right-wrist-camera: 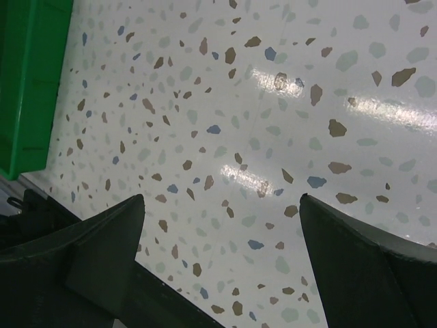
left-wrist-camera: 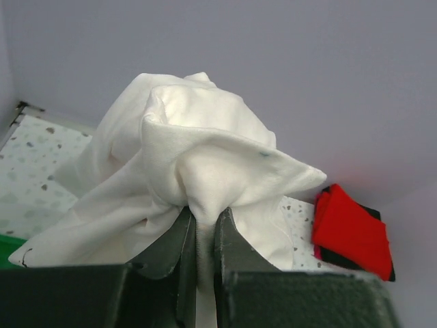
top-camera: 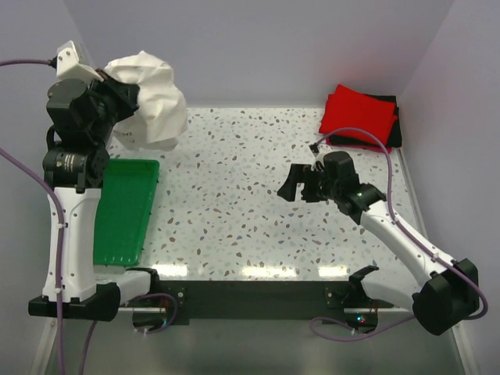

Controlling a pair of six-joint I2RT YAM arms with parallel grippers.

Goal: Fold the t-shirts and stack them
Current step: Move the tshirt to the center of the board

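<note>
While the left tool (left-wrist-camera: pixel 203 220) is clenched on a bunched white shirt (left-wrist-camera: pixel 198 150), that cloth is held up over the far-left corner of the worktop (top-camera: pixel 234 203), just past the far end of the green tray (top-camera: pixel 125 211). The right tool (top-camera: pixel 301 183) is spread wide and holds nothing, hovering right of centre. A folded red shirt (top-camera: pixel 358 113) lies on a black shirt (top-camera: pixel 394 125) in the far-right corner.
</note>
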